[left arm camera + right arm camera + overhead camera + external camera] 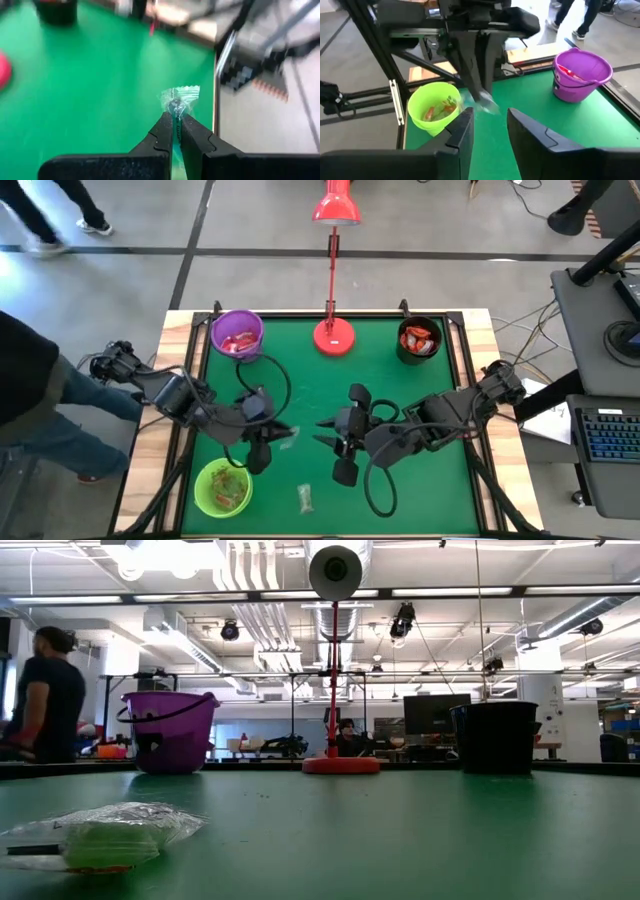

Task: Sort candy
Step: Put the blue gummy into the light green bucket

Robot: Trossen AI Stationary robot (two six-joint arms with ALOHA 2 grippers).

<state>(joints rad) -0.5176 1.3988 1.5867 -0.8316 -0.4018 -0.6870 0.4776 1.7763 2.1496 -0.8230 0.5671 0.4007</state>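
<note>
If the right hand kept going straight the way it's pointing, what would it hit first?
Probably the left hand, which hangs right ahead of the right hand pinching a small clear-wrapped candy. The lime green plastic cup sits beyond; depth is uncertain.

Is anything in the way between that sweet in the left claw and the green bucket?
Nothing visible. The left claw pinches the clear-wrapped candy high above the mat, and the green bucket sits close beside it.

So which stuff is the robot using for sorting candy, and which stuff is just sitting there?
For the job:
- green-wrapped candy pinched in the left gripper
- candy on the mat
- purple bucket, black bucket, green bucket
- right gripper, open, near the middle

Just sitting there:
- red lamp
- keyboard
</note>
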